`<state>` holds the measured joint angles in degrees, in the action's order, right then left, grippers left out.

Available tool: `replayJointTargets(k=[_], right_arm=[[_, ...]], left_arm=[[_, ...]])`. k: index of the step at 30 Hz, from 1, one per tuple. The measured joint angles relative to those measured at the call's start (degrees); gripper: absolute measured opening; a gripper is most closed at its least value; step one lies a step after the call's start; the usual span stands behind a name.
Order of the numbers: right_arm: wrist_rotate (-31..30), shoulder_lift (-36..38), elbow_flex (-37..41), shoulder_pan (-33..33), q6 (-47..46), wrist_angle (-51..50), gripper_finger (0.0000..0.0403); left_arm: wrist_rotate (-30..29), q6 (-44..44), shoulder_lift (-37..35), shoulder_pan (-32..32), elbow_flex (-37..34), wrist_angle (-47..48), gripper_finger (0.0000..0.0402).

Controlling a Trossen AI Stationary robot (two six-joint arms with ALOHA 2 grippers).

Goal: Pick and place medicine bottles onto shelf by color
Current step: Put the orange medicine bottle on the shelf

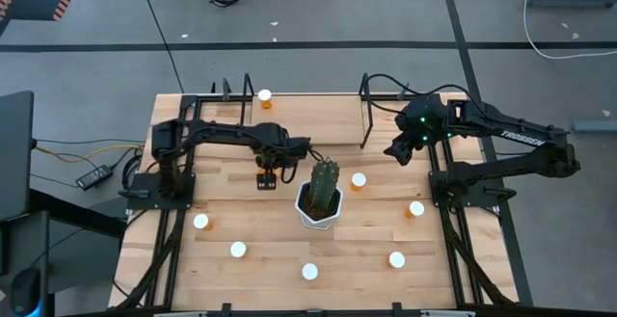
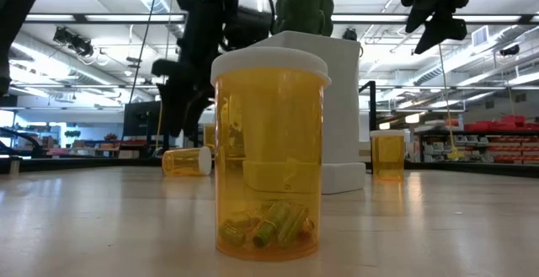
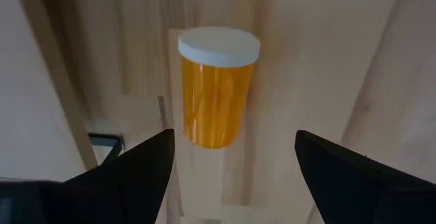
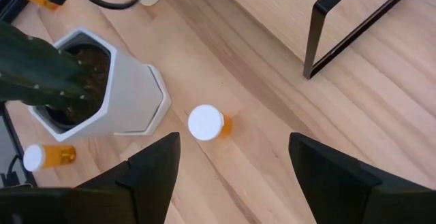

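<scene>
1. The left claw (image 1: 267, 177) hangs wide over a tipped bottle (image 3: 216, 88) lying on the counter (image 1: 251, 221), left of the cactus pot (image 1: 319, 208); nothing is held.
2. One bottle (image 1: 264, 96) already stands on the shelf (image 1: 308, 115) at the far edge; seemingly the only one placed.
3. Six others remain scattered, upright, around the cactus.
4. The right claw (image 1: 399, 150) hovers wide and empty above an upright bottle (image 4: 206, 123).

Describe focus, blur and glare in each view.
High view: even light, sharp, soft shadows under the cactus. Low view: near bottle sharp, room behind hazy, ceiling lights glaring. Left wrist view: lying bottle slightly soft, fingers blurred. Right wrist view: standing bottle clear, fingers dark.
</scene>
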<state>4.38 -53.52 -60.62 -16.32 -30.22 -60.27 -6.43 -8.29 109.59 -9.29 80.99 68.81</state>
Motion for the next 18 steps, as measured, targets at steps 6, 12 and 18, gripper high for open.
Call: replayJointTargets(k=[6,12,18], right_arm=[[0.0,0.0,0.0,0.0,-1.03,-0.04,0.0282],[0.0,0.0,0.0,0.0,-1.22,-0.04,0.0282],[0.56,0.0,0.0,0.0,-1.29,-0.04,0.0282]], left_arm=[[0.04,-2.9,2.5,-1.35,0.0,-0.39,0.0309],[0.59,-3.39,5.08,-2.24,0.0,-1.24,0.0309],[2.93,-3.46,6.76,-2.11,0.02,-2.46,0.0307]])
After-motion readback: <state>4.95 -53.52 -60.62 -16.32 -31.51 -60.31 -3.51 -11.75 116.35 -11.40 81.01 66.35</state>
